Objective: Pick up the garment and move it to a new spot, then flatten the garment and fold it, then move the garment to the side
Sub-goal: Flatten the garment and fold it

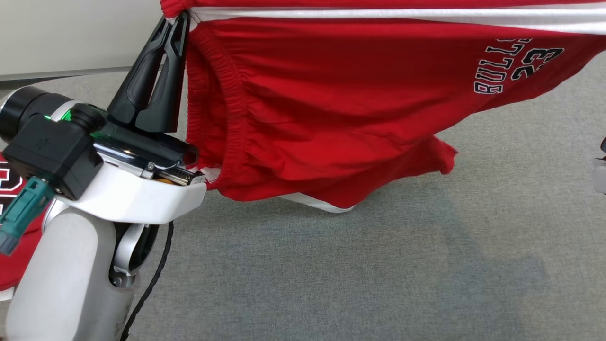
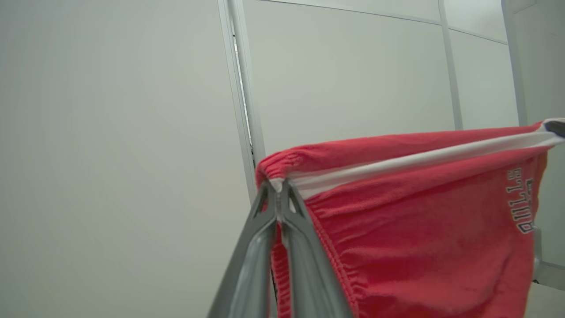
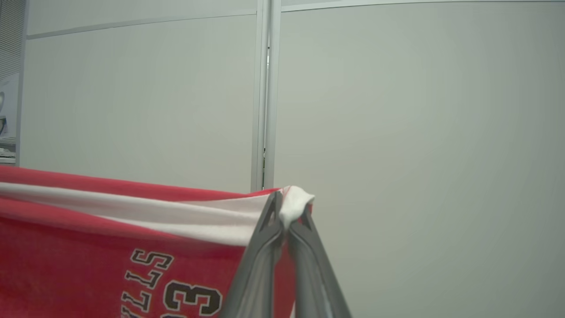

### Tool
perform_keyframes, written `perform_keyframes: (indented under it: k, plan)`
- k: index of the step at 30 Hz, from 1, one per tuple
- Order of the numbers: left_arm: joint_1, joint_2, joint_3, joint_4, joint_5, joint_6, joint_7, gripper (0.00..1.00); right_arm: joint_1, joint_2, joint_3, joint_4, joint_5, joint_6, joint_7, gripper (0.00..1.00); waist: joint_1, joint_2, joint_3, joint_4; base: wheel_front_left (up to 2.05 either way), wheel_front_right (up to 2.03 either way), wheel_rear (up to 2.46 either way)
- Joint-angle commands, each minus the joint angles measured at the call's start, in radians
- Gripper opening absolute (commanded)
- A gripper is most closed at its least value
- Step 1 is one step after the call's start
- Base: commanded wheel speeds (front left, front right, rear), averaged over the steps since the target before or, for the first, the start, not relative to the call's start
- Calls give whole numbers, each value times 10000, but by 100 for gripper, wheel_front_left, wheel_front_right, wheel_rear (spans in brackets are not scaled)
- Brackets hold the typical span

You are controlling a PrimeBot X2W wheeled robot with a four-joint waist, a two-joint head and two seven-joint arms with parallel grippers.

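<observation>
Here, at the left, the left claw point(image 1: 176, 23) is clenched on the elastic-waist corner of the red garment point(image 1: 331, 104), holding it up. The cloth stretches rightward, its white stripe taut along the top, its body sagging toward the grey surface point(image 1: 378, 265) below. At the far right, the right claw point(image 3: 287, 214) is clamped on the opposite white-edged corner, beside the printed lettering point(image 3: 190, 300).

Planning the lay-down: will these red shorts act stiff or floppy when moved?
Probably floppy: the red shorts sag in folds below the taut white stripe stretched between the left gripper and right gripper. Likely light: two fingertip pinches hold them up. The loose lower hem may bunch when lowered.
</observation>
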Motion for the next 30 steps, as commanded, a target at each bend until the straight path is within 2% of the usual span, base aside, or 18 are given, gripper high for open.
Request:
perform_keyframes:
  k: [1,6,11,17,22,26,27,30]
  plan:
    - [-151,12,146,-60,-109,143,34,0,38,70,-135,-98,-19,-24,160,0,0,0,-44,-27,0,0,0]
    - [-353,-147,139,54,-322,166,20,0,-196,286,-291,77,144,-24,466,0,0,0,125,-26,0,0,0]
    - [-1557,-432,217,1150,-789,-229,-193,0,-1442,353,-349,871,131,-25,503,0,0,0,674,16,0,0,0]
    - [-4205,-804,361,3637,-992,-697,-860,0,-4340,181,246,2659,136,-24,320,0,0,0,1453,92,0,0,0]
    - [-6222,-1087,278,6191,-816,-1026,-1775,0,-6714,403,938,4644,142,-22,-283,0,0,0,1773,65,0,0,0]
    - [-7141,-1256,164,8185,-711,-1205,-2144,0,-7880,759,1680,6383,115,-18,-922,0,0,0,1840,-22,0,0,0]
    - [-7141,-1256,164,8185,-711,-1205,-2144,0,-7880,759,1680,6383,115,-18,-922,0,0,0,1840,-22,0,0,0]
    - [-7271,-1431,156,9581,-731,-1289,-2268,0,-8100,1036,2209,7794,327,-18,-1347,0,0,0,1893,-105,0,0,0]
